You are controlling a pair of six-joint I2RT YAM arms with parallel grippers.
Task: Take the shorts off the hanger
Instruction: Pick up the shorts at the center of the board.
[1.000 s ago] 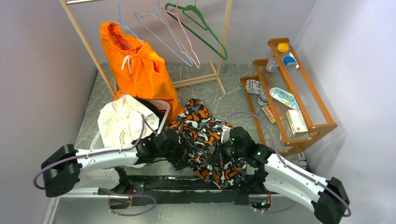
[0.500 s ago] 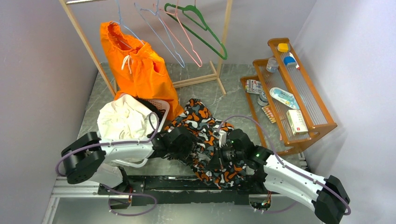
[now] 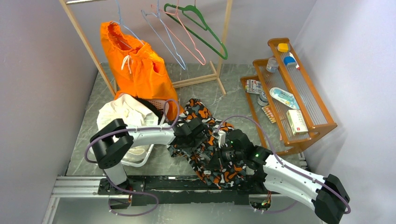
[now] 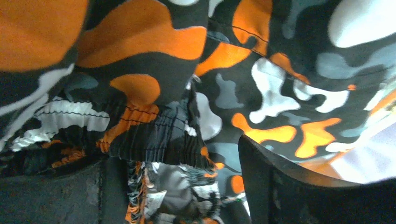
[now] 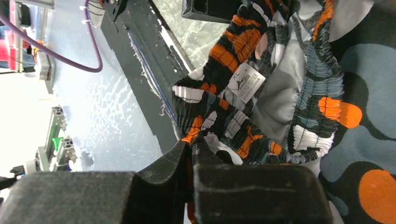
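The bright orange shorts hang on a pale blue wire hanger at the left end of the wooden rack, far from both grippers. A camouflage garment in black, orange, grey and white lies on the table in front of the arms. My left gripper sits low over it, open, with the gathered waistband between its spread fingers. My right gripper is shut on the waistband edge of that camouflage garment near the table's front rail.
A white garment fills a basket below the orange shorts. Empty blue, pink and green hangers hang on the rack. A wooden shelf with small items stands at the right. A black rail runs along the near edge.
My left gripper has moved a little forward and lower over the camouflage garment, and its jaws have narrowed slightly. The right gripper keeps its hold and has barely moved.
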